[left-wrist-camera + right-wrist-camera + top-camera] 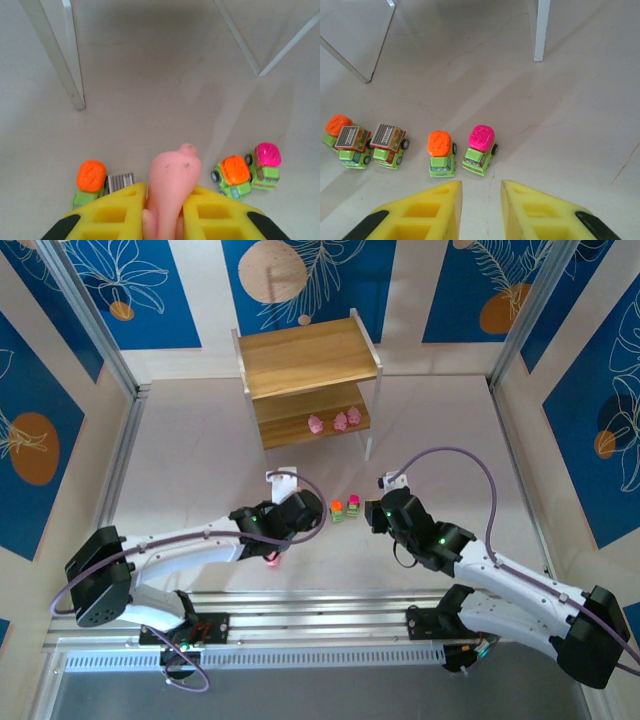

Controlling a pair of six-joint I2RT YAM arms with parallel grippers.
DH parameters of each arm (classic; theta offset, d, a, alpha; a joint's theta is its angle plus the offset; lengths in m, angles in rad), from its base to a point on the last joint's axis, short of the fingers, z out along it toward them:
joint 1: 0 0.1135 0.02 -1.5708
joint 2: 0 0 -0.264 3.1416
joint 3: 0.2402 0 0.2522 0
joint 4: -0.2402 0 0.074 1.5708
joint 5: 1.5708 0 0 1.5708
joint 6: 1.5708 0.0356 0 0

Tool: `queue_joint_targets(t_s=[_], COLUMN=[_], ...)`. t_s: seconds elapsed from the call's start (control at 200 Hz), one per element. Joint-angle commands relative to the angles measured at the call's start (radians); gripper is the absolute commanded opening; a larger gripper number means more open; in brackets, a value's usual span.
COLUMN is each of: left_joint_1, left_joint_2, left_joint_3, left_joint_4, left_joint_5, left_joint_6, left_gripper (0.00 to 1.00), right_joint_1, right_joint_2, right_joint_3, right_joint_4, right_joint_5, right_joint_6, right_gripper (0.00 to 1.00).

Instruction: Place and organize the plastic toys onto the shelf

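Pink plastic pig toy [175, 172] sits pinched in the left gripper [165, 200]; set it upright beside the three pink pigs [335, 422] on the light wooden two-tier shelf [305, 355]. The right gripper [481, 187] hangs mostly shut.

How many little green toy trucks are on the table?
5, in a row before the right gripper: an orange-topped green plastic truck far left, two flat brown-topped trucks, another orange-topped truck, then a pink-topped truck. Others may be hidden.
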Motion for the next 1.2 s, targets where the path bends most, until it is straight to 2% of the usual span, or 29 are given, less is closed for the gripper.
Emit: queue_joint_targets(t_s=[0.0,0.505,1.196], left_joint_1=[0.037,0.189,0.296], left_joint_2=[0.025,0.161,0.305], left_joint_3=[0.066,0.288,0.457], left_joint_4=[-0.012,-0.011,-0.001], left_joint_5=[0.026,0.087,0.112], left_joint_6=[0.077,0.190,0.259], left_gripper=[0.19,0.18,0.19], right_joint_1=[-0.013,-0.056,-0.090], right_joint_2=[-0.025,-0.052,-0.062], right_joint_3=[-0.016,-0.027,-0.035], right_joint_4=[-0.003,0.000,0.004], right_joint_5=[-0.027,-0.099,-0.145], right_joint_6=[0.017,0.035,0.045], right_gripper=[0.27,0.27,0.27])
